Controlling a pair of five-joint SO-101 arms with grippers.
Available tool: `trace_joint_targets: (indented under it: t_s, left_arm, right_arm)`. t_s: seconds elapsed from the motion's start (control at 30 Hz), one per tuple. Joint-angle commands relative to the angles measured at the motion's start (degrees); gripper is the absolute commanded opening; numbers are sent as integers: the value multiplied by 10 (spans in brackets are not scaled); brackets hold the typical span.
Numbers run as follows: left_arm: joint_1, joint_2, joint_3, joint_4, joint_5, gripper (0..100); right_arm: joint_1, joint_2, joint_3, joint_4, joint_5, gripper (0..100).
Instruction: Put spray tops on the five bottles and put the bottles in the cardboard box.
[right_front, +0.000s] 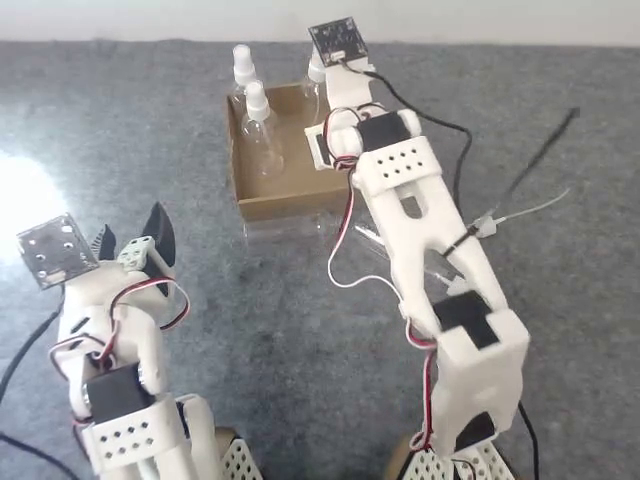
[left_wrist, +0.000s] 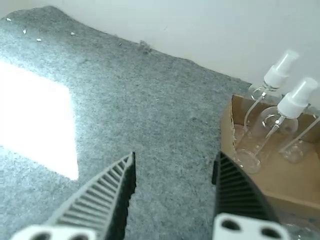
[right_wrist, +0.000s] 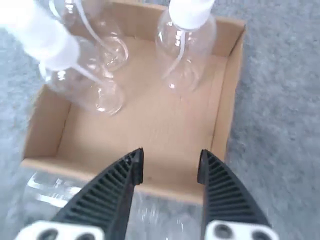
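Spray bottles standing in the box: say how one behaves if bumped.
Probably light: the spray bottles look clear and empty. Tall on a small base, so apt to tip. Their smooth walls may be slippery.

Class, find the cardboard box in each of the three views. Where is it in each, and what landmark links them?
High view: cardboard box at the far middle of the table.
Left wrist view: cardboard box beyond the left gripper, off to one side, by the wall.
Right wrist view: cardboard box just beyond the right gripper.
Shared landmark: the clear bottles with white spray tops standing inside it.
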Motion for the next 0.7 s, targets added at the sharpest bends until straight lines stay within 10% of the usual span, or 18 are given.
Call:
trace_joint_targets:
  t_s: [0.0, 0.67]
  left_arm:
    - [0, -7, -5, -16, 5, 232]
    - [-1, -7, -4, -16, 5, 232]
  right_arm:
    - [5, -95, -26, 81, -4, 148]
    - [64, -110, -26, 312, -7, 147]
